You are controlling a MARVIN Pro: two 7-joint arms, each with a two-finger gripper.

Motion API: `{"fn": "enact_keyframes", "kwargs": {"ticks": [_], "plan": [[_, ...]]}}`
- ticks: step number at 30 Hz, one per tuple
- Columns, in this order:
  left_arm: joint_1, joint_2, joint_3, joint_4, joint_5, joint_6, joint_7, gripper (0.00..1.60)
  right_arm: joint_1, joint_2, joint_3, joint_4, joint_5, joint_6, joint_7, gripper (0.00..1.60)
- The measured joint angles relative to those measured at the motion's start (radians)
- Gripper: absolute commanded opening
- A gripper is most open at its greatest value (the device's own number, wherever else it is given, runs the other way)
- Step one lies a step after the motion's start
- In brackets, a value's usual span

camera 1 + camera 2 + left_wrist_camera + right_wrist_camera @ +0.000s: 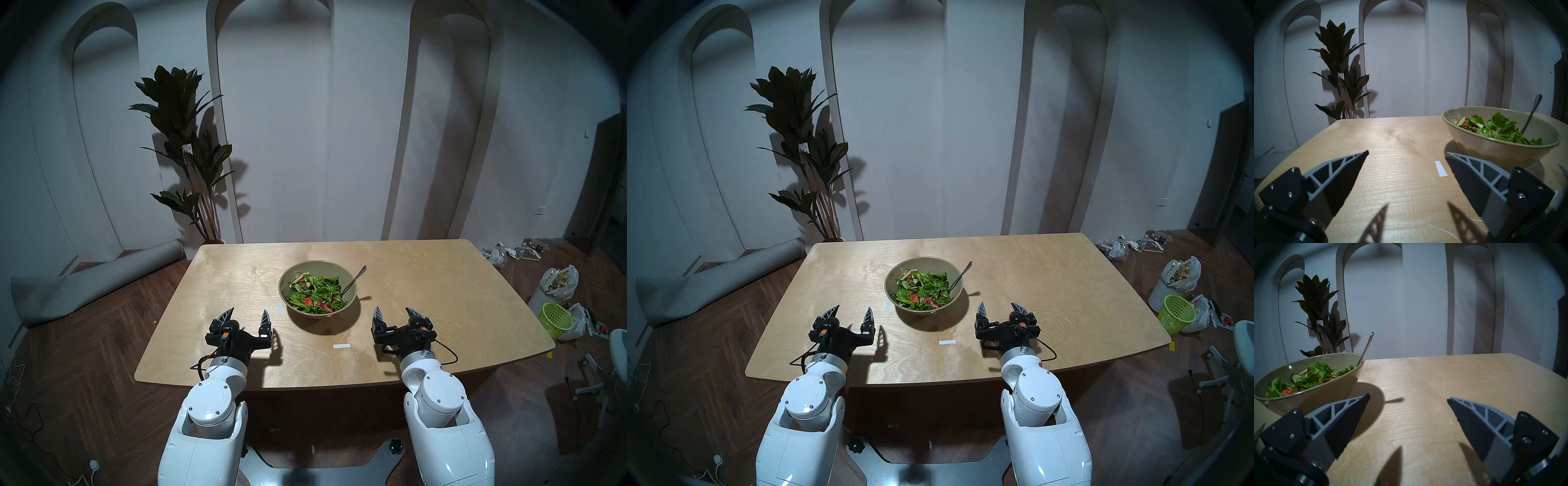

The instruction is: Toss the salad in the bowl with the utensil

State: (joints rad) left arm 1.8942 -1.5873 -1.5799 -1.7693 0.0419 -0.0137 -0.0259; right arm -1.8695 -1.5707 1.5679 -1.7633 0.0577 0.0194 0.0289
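An olive-beige bowl (319,313) stands mid-table, holding the salad (315,294) of green leaves, tomato and cucumber. A silver spoon (353,280) leans in the bowl's right side, its handle sticking up over the rim and its head buried in the leaves. My left gripper (249,313) hovers open near the table's front, left of the bowl. My right gripper (393,311) hovers open to the bowl's right front. Neither touches anything. The left wrist view shows the bowl (1495,151) at its right with the spoon (1531,115); the right wrist view shows the bowl (1322,394) at its left.
The wooden table (441,298) carries two white tape strips, one (279,308) left of the bowl and one (341,346) in front. On the floor right are a lime-green basket (555,320) and bags; a potted plant (183,142) stands behind left.
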Motion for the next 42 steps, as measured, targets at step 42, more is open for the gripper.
{"fn": "enact_keyframes", "kwargs": {"ticks": [42], "plan": [[-0.155, 0.059, -0.081, -0.174, -0.280, 0.591, -0.241, 1.60, 0.062, -0.009, 0.068, -0.041, 0.240, 0.104, 0.158, 1.60]]}}
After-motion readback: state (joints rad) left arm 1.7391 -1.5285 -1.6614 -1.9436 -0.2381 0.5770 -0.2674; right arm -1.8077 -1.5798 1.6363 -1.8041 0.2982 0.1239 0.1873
